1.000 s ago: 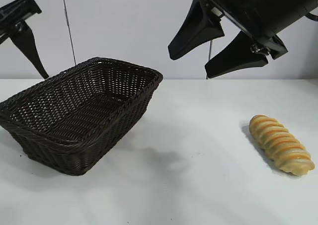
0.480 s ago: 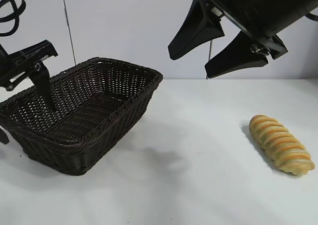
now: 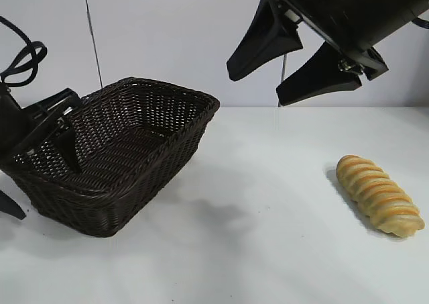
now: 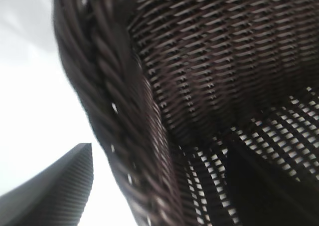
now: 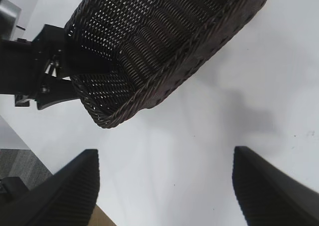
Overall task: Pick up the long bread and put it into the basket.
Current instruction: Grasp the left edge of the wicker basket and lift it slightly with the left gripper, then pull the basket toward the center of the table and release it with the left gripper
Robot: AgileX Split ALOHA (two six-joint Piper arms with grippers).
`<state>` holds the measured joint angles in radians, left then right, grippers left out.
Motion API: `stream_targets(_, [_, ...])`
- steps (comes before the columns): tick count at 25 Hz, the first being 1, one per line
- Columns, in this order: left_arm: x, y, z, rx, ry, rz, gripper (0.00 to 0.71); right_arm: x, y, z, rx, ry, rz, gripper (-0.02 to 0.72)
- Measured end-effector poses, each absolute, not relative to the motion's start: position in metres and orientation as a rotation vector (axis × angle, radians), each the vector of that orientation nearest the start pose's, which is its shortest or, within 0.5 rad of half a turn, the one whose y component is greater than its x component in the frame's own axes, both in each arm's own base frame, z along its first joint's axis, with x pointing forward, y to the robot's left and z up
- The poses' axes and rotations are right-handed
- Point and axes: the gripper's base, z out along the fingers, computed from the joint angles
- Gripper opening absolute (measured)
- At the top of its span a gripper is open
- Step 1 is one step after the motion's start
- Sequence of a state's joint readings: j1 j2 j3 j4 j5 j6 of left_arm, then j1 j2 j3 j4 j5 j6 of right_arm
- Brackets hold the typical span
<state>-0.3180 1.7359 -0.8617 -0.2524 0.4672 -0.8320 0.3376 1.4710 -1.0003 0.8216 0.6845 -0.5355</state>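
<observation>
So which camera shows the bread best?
The exterior view: the whole bread lies in plain sight on the table, far from the basket. Neither wrist view shows it; both show only the basket.

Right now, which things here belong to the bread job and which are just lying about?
Job:
- bread, on the table, right side
- basket, left side, no bread in it
- left gripper, open, straddling the basket's end wall
- right gripper, open, raised

Lying about:
- nothing but the table
</observation>
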Motion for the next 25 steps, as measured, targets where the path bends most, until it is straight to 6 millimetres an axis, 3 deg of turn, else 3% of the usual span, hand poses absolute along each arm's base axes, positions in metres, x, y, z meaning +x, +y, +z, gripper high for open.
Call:
stream_targets(12, [0.291, -0.106, 0.148, -1.126, 2.672, -0.473, 0.099, 0.271, 0.14, 0.272, -0.436, 2.453, 0.806, 0.538])
stream_targets(18, [0.289, -0.106, 0.15, -1.115, 2.698, -0.462, 0.098, 0.271, 0.14, 0.272, -0.436, 2.453, 0.806, 0.538])
stream_targets(25, [0.293, -0.106, 0.179, -1.049, 2.729, -0.474, 0.098, 0.271, 0.14, 0.272, -0.436, 2.453, 0.806, 0.538])
